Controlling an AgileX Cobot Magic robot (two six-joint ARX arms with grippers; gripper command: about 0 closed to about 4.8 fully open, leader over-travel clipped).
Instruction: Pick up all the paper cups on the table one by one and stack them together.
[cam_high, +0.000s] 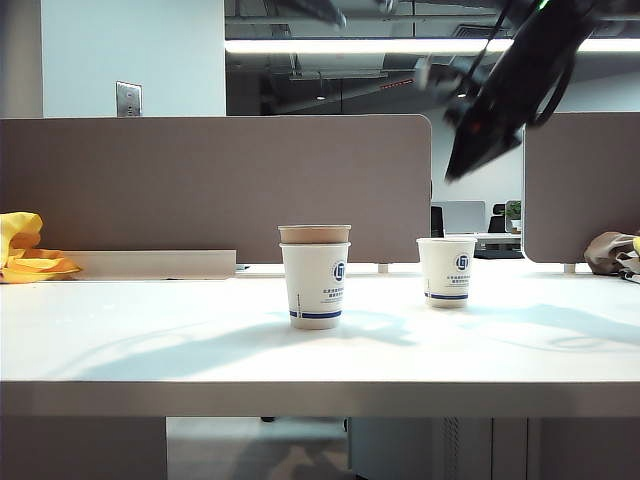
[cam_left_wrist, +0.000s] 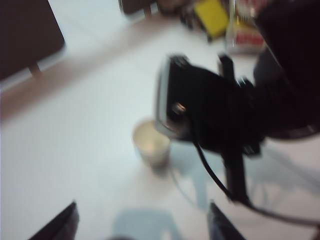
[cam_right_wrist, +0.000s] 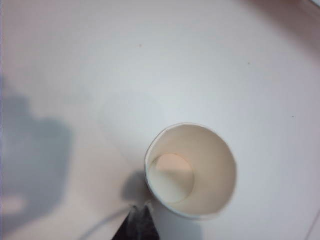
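A tan-brown paper cup (cam_high: 314, 234) sits nested inside a white logo-printed paper cup (cam_high: 315, 285) mid-desk. A second white logo-printed paper cup (cam_high: 446, 271) stands alone to its right on the wide white desk (cam_high: 150, 340). Right pincer (cam_right_wrist: 136, 222), pressed together, hovers above it; left pincer (cam_left_wrist: 142, 222) spread, empty.

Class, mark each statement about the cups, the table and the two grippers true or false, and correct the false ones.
1. The tan-brown cup sits nested in a white cup. True.
2. The second white cup lies on its side. False: it stands upright on the table.
3. The right gripper is shut and holds nothing. True.
4. The left gripper grips a cup. False: its fingers stand apart, empty.
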